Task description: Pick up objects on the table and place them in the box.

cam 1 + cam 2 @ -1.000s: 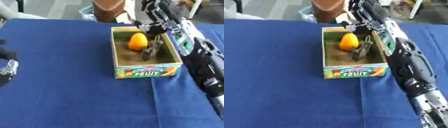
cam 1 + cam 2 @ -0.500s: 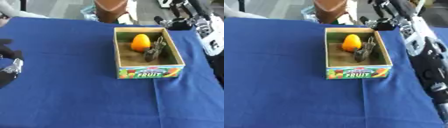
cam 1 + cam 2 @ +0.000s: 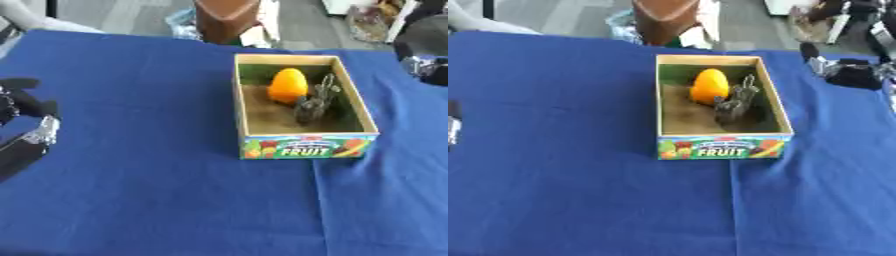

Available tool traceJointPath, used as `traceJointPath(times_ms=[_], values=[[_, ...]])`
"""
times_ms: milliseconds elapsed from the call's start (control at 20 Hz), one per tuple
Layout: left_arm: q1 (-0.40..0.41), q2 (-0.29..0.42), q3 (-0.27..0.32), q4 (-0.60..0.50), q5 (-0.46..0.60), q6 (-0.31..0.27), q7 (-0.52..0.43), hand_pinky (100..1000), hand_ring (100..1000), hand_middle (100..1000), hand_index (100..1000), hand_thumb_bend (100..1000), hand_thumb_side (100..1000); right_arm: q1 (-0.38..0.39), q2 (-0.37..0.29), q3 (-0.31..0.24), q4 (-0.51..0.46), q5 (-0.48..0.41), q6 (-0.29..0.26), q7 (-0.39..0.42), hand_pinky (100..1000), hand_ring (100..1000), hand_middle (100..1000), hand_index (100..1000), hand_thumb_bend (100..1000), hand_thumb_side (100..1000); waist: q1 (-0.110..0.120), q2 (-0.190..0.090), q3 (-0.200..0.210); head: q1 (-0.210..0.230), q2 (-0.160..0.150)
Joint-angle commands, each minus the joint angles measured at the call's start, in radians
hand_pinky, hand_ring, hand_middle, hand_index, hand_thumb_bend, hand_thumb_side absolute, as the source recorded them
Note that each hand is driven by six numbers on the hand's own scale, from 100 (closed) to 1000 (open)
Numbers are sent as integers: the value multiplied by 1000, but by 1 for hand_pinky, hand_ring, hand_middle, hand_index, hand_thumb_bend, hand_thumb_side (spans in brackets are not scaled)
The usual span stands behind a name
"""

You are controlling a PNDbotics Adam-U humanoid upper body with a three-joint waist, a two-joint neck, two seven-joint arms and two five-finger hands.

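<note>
Two items already lie in the box [image 3: 306,145]. On the blue cloth table [image 3: 157,190] we see nothing left, so we should keep both hands clear of the printed cardboard walls. Inside, a smooth orange fruit [image 3: 288,86] touches a dark, irregular object [image 3: 313,102]. Right hand [image 3: 846,72] and left hand [image 3: 22,107]: we cannot tell their fingers.

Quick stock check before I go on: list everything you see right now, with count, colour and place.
box: one, cardboard with a printed FRUIT front, centre-right of the table.
orange object: one, orange, egg-shaped, inside the box at its far end.
grey object: one, dark grey, inside the box beside the orange object, toward the right wall.
tablecloth: one, blue, covering the table.
brown object: one, brown, beyond the table's far edge.
left hand: black and silver, left edge, over the cloth.
right hand: black, upper right, clear of the box; fingers unclear.
</note>
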Motion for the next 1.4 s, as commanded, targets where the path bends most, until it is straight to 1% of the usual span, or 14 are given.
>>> traceJointPath(times_ms=[50, 250, 300, 350, 450, 500, 650, 700, 800, 900, 1050, 1250, 1400], values=[[0, 8, 12, -18, -6, 2, 8, 574, 499, 430, 712, 205, 101, 33, -58, -56, -50, -58, 7, 36, 759, 868, 628, 756, 109, 100, 0, -13, -3, 9, -9], [2, 6, 14, -18, -8, 4, 10, 574, 499, 429, 712, 205, 101, 115, -61, -101, -70, -102, 9, 92, 777, 925, 653, 784, 100, 100, 0, -10, -7, 13, -11], [3, 4, 14, -18, -8, 4, 10, 574, 499, 429, 712, 205, 101, 128, -60, -108, -74, -112, 9, 106, 777, 925, 653, 784, 100, 100, 0, -10, -7, 14, -11], [4, 3, 14, -18, -9, 4, 10, 574, 499, 429, 712, 205, 104, 140, -59, -116, -75, -121, 10, 117, 790, 959, 669, 799, 100, 100, 0, -9, -8, 15, -12], [6, 1, 14, -18, -11, 7, 10, 574, 498, 429, 712, 205, 104, 179, -53, -139, -78, -142, 13, 135, 798, 984, 686, 809, 100, 100, 1, -7, -10, 16, -13], [7, -1, 15, -18, -12, 7, 11, 574, 498, 429, 712, 205, 104, 195, -48, -151, -82, -153, 14, 144, 800, 988, 691, 811, 100, 100, 1, -6, -11, 18, -13], [7, -3, 15, -18, -14, 8, 11, 574, 498, 428, 711, 205, 105, 235, -33, -178, -90, -184, 21, 167, 821, 1000, 742, 844, 100, 100, 3, -1, -14, 20, -12], [7, -4, 15, -18, -14, 8, 11, 574, 498, 428, 711, 205, 105, 246, -28, -184, -94, -192, 21, 177, 821, 1000, 742, 844, 100, 100, 3, -1, -14, 19, -11], [9, -7, 16, -18, -15, 8, 12, 574, 498, 428, 711, 205, 106, 267, -17, -196, -99, -206, 22, 199, 835, 1000, 771, 865, 100, 100, 5, 1, -15, 22, -16], [9, -7, 16, -18, -16, 9, 12, 574, 498, 428, 711, 205, 106, 289, -5, -212, -101, -222, 27, 216, 836, 1000, 773, 865, 100, 100, 5, 3, -16, 21, -12], [13, -12, 16, -18, -17, 11, 12, 575, 497, 427, 709, 205, 108, 319, 10, -231, -104, -245, 38, 234, 838, 1000, 767, 858, 100, 100, 6, 4, -18, 23, -13], [15, -14, 16, -18, -18, 12, 10, 575, 497, 426, 707, 203, 108, 350, 35, -253, -106, -263, 59, 243, 833, 1000, 727, 834, 100, 108, 7, 4, -19, 14, -2], [15, -15, 14, -18, -18, 13, 8, 576, 496, 426, 706, 203, 109, 365, 56, -266, -109, -272, 78, 242, 831, 1000, 711, 828, 100, 133, 9, 4, -22, 0, 15]])
